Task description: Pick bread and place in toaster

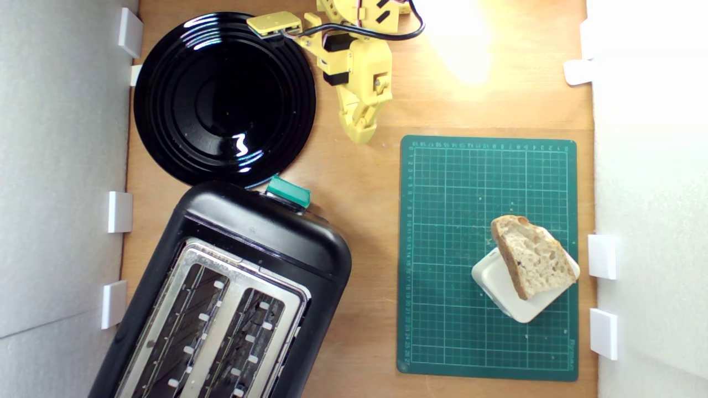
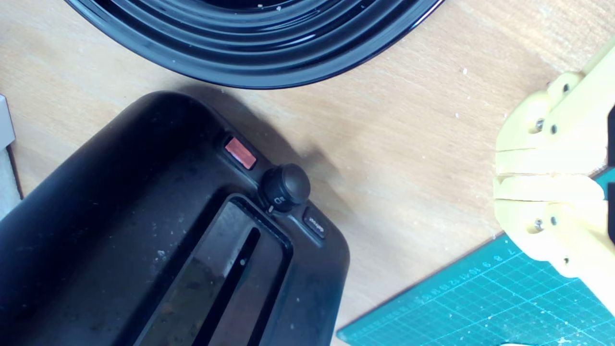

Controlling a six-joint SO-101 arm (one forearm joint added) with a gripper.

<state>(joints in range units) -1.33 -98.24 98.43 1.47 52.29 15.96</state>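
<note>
You've got the wooden table (image 1: 359,232) filling the frame, white walls either side. Toaster (image 1: 221,298) is the biggest item, lower left of the exterior view, sitting diagonally, both slots up and empty, teal lever (image 1: 287,192) at its upper end; the wrist view shows its end with a round knob (image 2: 284,187) and a reddish button (image 2: 240,153). Black plate (image 1: 224,99) is upper left, bare, its rim just beside the toaster's upper end. Green cutting mat (image 1: 442,249) takes the right half of the exterior view. Your arm sits at top centre with the gripper (image 1: 360,132) pointing down-frame over bare wood, between plate and mat, holding nothing; in the wrist view the yellow jaws are pressed together with only a thin seam between them. Bread (image 1: 531,260) is on the mat's lower right, lying crumb-up on a cream-white block (image 1: 509,298), well apart from both gripper and toaster.
</note>
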